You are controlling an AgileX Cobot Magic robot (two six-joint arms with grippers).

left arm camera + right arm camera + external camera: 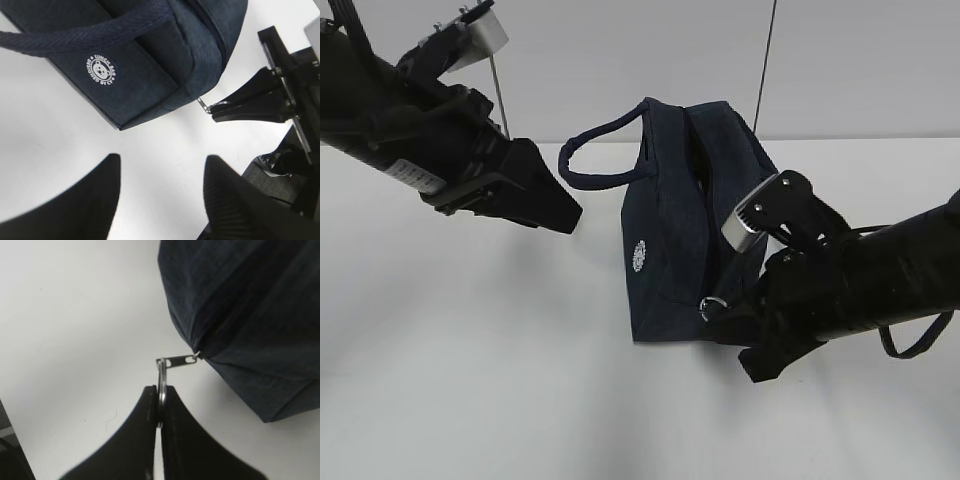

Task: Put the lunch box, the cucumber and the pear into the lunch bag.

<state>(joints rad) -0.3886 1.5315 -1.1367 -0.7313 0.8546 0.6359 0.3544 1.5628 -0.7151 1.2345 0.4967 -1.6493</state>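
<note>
The navy lunch bag [665,240] stands upright mid-table, with its round white logo [640,256] facing front-left and one loop handle [595,150] sticking out to the left. My right gripper [161,388] is shut on the metal ring pull [161,377] of the zipper, at the bag's lower right corner [712,307]. My left gripper [162,161] hangs open and empty above the table, left of the bag [140,75] and apart from it. The lunch box, the cucumber and the pear are out of view.
The white table [480,380] runs back to a pale wall. The left arm [430,140] hangs over the left side and the right arm [860,285] lies low beside the bag. A thin dark cable [765,60] drops behind the bag.
</note>
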